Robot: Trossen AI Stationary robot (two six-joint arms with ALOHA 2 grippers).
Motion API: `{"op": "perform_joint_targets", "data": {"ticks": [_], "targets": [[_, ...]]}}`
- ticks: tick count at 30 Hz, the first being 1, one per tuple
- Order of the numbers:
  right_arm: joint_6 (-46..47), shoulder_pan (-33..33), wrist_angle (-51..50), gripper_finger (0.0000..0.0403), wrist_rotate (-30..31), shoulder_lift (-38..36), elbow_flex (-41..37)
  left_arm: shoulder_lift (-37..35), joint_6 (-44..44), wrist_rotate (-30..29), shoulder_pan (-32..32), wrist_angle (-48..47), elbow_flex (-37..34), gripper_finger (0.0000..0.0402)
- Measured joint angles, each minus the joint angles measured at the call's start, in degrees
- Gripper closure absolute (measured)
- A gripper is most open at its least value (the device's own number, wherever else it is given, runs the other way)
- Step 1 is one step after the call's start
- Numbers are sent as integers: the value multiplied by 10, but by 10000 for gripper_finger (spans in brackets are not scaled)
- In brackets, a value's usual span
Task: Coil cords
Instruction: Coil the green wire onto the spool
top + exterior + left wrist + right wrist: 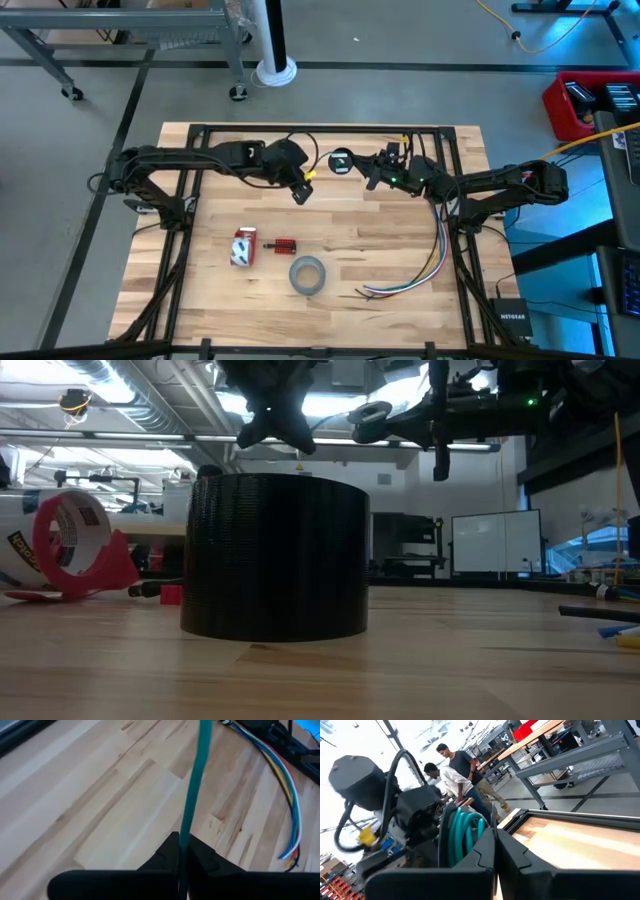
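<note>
1. Where the high view looks down on the far half of the wooden table, the left gripper and right gripper face each other, with the coiled bundle of the cord between them, close to the right gripper's tips. How far either pair of fingers is spread cannot be told here. Nearer the front lie a grey tape roll, a red-and-white tape dispenser and a bunch of multicoloured wires (all well apart from the grippers).
2. At table height, both grippers hang above the tape roll, which fills the foreground; the bundle sits raised off the table.
3. From the left wrist, the fingers are pressed together on a thin cord running straight away from them over the wood.
4. From the right wrist, the fingers are pinched on the coil's edge, its teal-looking loops just beside them; two people stand in the room beyond.
</note>
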Motion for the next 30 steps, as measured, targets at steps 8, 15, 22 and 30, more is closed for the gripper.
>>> {"op": "perform_joint_targets", "data": {"ticks": [8, 15, 22, 30], "targets": [[0, 0, 3, 398, 1, 0, 10, 70, -30, -2, -30, 72, 0, 400], [0, 0, -13, 398, 5, 1, 14, 101, -48, 0, -41, 168, 0, 401], [0, 0, -27, 398, 26, 4, 14, 103, -65, 2, -47, 232, 0, 401], [0, 0, -25, 398, 26, 4, 14, 134, -117, 2, -45, 267, 0, 401]]}}
